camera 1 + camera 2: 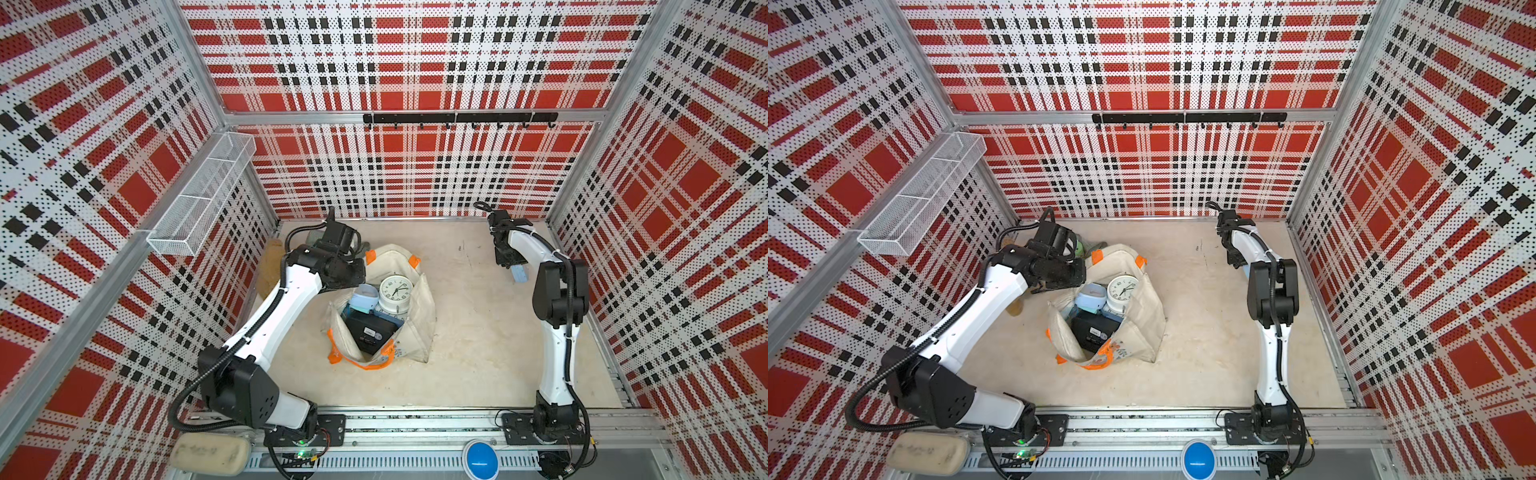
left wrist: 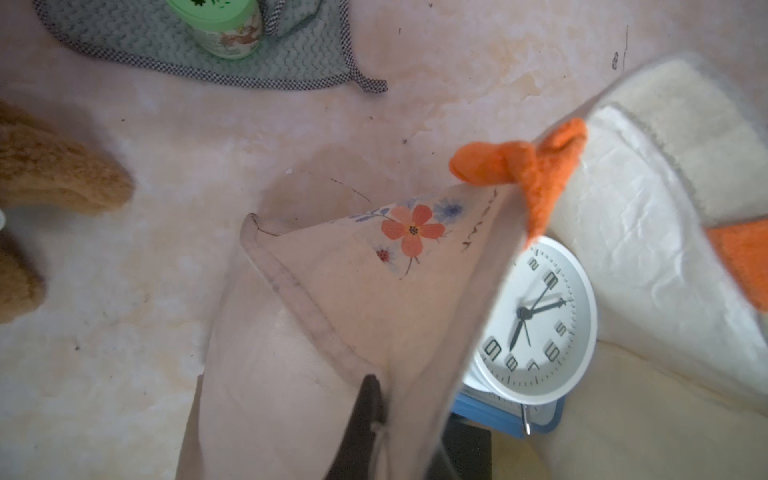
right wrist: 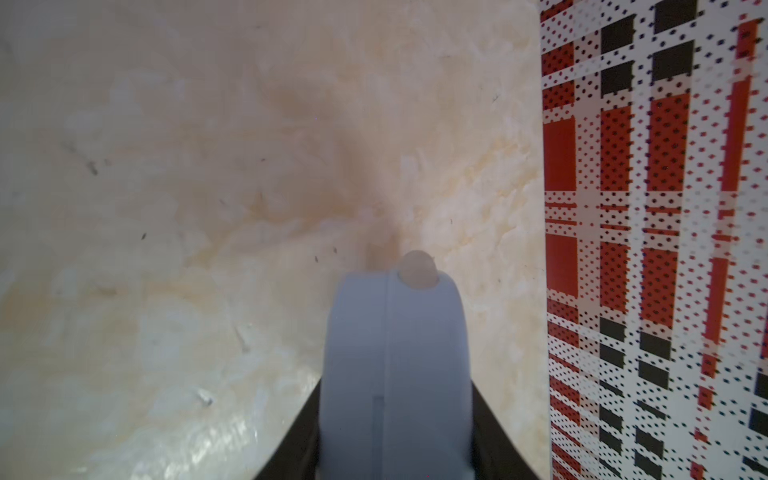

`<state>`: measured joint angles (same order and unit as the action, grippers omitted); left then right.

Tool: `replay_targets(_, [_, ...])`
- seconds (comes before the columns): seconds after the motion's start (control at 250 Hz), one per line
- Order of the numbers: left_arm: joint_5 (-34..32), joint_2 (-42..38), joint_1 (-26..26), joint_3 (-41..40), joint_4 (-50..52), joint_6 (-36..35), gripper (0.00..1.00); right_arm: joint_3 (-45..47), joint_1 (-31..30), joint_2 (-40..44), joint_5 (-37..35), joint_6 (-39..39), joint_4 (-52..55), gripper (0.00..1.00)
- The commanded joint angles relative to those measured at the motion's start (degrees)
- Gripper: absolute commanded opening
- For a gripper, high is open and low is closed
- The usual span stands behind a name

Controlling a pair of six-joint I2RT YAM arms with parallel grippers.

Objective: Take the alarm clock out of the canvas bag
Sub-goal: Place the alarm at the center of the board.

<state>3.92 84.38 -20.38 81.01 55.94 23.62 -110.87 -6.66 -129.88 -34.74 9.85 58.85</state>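
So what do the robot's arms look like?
Both the left arm and right arm have smooth white shells with chunky black joints. A black ribbed cable runs along each. They're bolted to black plates on a silver rail. The right gripper has black fingers.

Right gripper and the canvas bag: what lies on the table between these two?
Nothing. In both top views the beige tabletop between the right gripper, which holds a pale blue object, and the canvas bag is bare.
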Motion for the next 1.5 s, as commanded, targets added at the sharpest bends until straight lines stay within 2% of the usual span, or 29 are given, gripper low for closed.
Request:
replay_targets(0.0, [4.7, 1.1, -2.4, 3.0, -5.1, 1.7, 0.07, -3.4, 0.3, -1.7, -1.9, 0.6, -1.1, 0.39])
replay_targets(0.1, [5.0, 2.6, -3.6, 4.2, -5.5, 2.3, 0.07, -3.8, 0.3, -3.1, -1.5, 0.4, -1.7, 0.45])
replay_targets(0.2, [5.1, 4.1, -4.8, 5.6, -6.1, 3.0, 0.07, -3.8, 0.3, -3.6, -0.2, 0.3, -1.9, 0.59])
replay_targets(0.36, [5.0, 5.9, -6.4, 7.3, -6.2, 3.2, 0.07, -1.8, 0.3, -2.6, 1.9, -0.3, -3.3, 0.68])
replay_targets(0.62, [4.1, 6.3, -8.7, 6.9, -6.2, 3.4, 0.05, -0.6, 0.3, 5.8, 9.0, -0.4, -4.1, 0.76])
replay_targets(0.844, [3.7, 6.6, -9.7, 5.6, -5.6, 5.7, 0.04, -0.5, -2.7, 19.2, 18.7, 0.6, -2.9, 0.77])
replay_targets(0.948, [2.6, 6.9, -11.4, 6.5, -5.5, 7.7, 0.04, -3.4, -7.6, 24.8, 23.9, 0.5, 1.2, 0.75])
replay_targets(1.016, [1.5, 7.2, -12.8, 6.9, -5.3, 8.8, 0.03, -3.5, -13.0, 29.2, 28.8, 0.6, 1.8, 0.73])
replay_targets(1.072, [1.4, 7.5, -13.5, 6.6, -5.2, 9.7, 0.03, -3.8, -18.8, 32.1, 30.1, 1.4, 2.3, 0.71])
replay_targets(1.24, [0.1, 6.1, -14.3, 4.7, -5.3, 12.4, 0.0, -3.4, -33.4, 33.2, 32.9, 7.9, 3.0, 0.64])
replay_targets(1.365, [-2.6, 3.5, -14.1, 4.0, -5.0, 13.7, 0.0, -0.1, -38.4, 31.0, 33.7, 12.6, 2.9, 0.58])
replay_targets(1.493, [-3.8, 0.8, -12.8, 2.9, -4.4, 14.3, 0.0, 8.2, -39.6, 33.1, 35.0, 18.2, -0.8, 0.56])
